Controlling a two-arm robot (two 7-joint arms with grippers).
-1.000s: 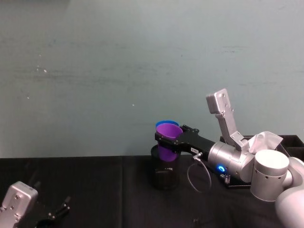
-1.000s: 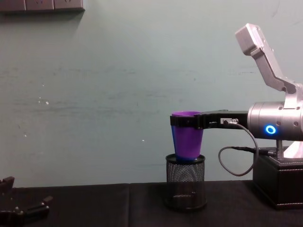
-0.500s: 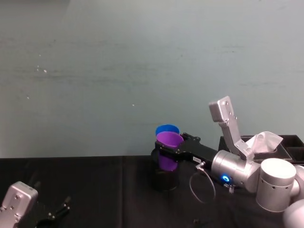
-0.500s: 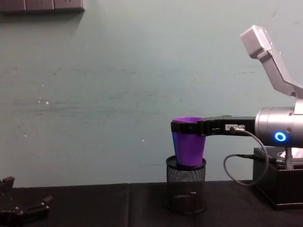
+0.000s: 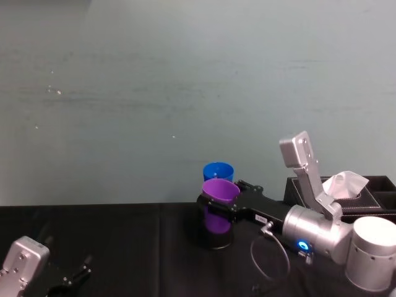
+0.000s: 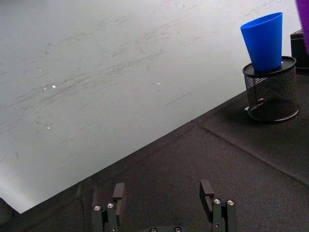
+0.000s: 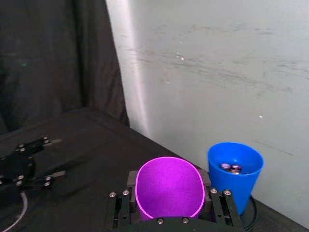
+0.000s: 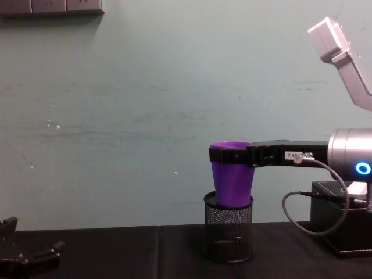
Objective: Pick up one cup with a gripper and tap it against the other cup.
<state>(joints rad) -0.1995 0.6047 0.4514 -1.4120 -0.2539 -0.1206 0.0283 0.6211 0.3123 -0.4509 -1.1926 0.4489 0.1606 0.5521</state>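
In the head view, the smooth purple plastic tumbler (image 5: 220, 193) is held clamped near its rim by the right gripper (image 5: 221, 208), the black flat-jawed clamp on the silver arm. It is carried just in front of the bright blue plastic tumbler (image 5: 218, 171). The left gripper (image 5: 71, 279) is parked low at the left, above the black cloth.

In the left wrist view, the blue tumbler (image 6: 263, 41) is seen standing on top of the black wire-mesh pen holder (image 6: 270, 92). The left gripper (image 6: 164, 195) is spread wide and holds nothing. A perch this tall and light could be tipped, it is judged, by too firm a tap.

In the right wrist view, small objects are seen lying inside the blue tumbler (image 7: 235, 169), close beside the purple tumbler (image 7: 169, 188). Whether the two touch cannot be told. If the blue one were knocked over, its contents would be spilled. It could also be struck by the clamp's finger instead of by the cup wall.

In the chest view, the purple tumbler's (image 8: 232, 181) base is seen overlapping the holder's (image 8: 228, 231) rim. It could be snagged there, and a smooth tapered cup might be slipped from the grip.
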